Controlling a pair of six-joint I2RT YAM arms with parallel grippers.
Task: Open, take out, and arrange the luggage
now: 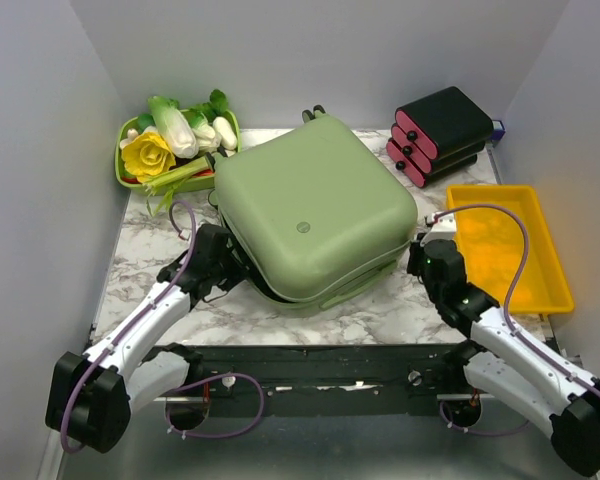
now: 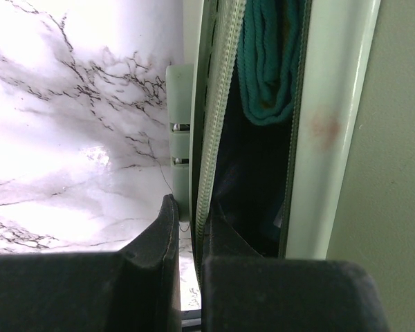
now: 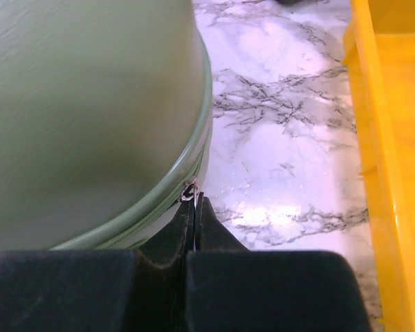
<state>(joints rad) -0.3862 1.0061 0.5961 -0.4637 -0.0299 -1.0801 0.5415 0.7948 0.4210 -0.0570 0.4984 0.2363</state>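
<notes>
I log, left to right: left gripper (image 2: pixel 192 211) pinching the parted zip rim of the luggage (image 1: pixel 310 215), which lies slightly ajar in the middle of the table (image 1: pixel 400 310); right gripper (image 3: pixel 194 202) closed on the zip pull (image 3: pixel 189 191) at its right corner.

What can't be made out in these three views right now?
Top view: fingertips of the left gripper and right gripper, hidden under their wrists and the suitcase.
Left wrist view: the suitcase's contents beyond one teal cloth; dark lining and the narrow gap hide them. Whether the fingers actually clamp the zipper edge is unclear.
Right wrist view: the tiny metal piece at the shut fingertips, too small to identify.
</notes>
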